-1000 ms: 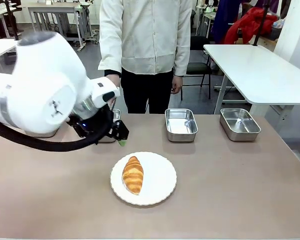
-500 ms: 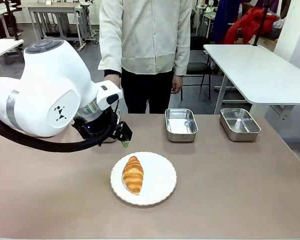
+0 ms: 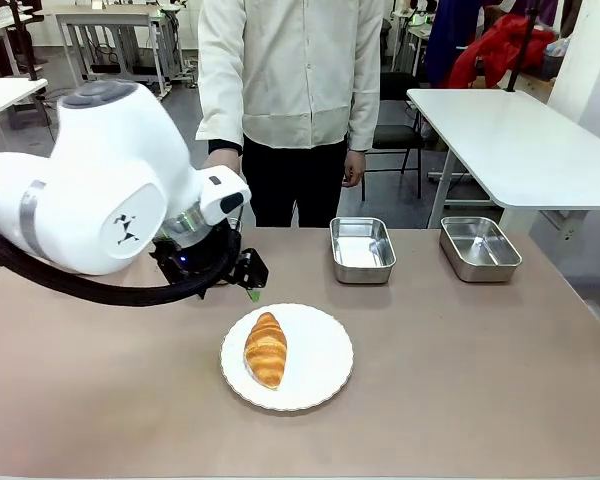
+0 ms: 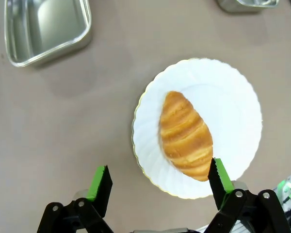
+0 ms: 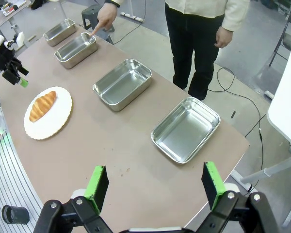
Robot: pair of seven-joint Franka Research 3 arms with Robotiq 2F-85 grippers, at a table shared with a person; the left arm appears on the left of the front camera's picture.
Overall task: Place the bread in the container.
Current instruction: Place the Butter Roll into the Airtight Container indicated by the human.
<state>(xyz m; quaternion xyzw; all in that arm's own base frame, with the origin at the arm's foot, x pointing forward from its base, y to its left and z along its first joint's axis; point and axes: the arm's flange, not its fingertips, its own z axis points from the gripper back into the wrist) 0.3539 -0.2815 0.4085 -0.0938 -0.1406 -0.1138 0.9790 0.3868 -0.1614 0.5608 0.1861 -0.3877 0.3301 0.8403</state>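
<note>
The bread point(image 3: 266, 349) is a golden-brown croissant lying on a round white plate point(image 3: 320, 358) at the table's middle. My left gripper point(image 3: 248, 281) hovers just behind the plate's left rim, open. In the left wrist view the bread point(image 4: 185, 136) lies ahead of the open left gripper point(image 4: 159, 180), near its right pad point(image 4: 219, 177). Several steel trays line the far edge. A person's finger point(image 5: 95, 31) points at one container point(image 5: 76, 47), second from the left. My right gripper point(image 5: 154, 185) hangs open high above the table's right end, holding nothing.
Two more trays point(image 3: 362, 249) point(image 3: 479, 247) stand at the back right, another tray point(image 5: 59, 31) at the far left. The person point(image 3: 290, 90) stands behind the far edge. My big white left arm point(image 3: 90, 190) covers the back left. Bare tabletop point(image 3: 460, 380) lies right of the plate.
My left arm has swung a little to the right, bringing its open gripper closer to the plate. The bread and trays have not moved.
</note>
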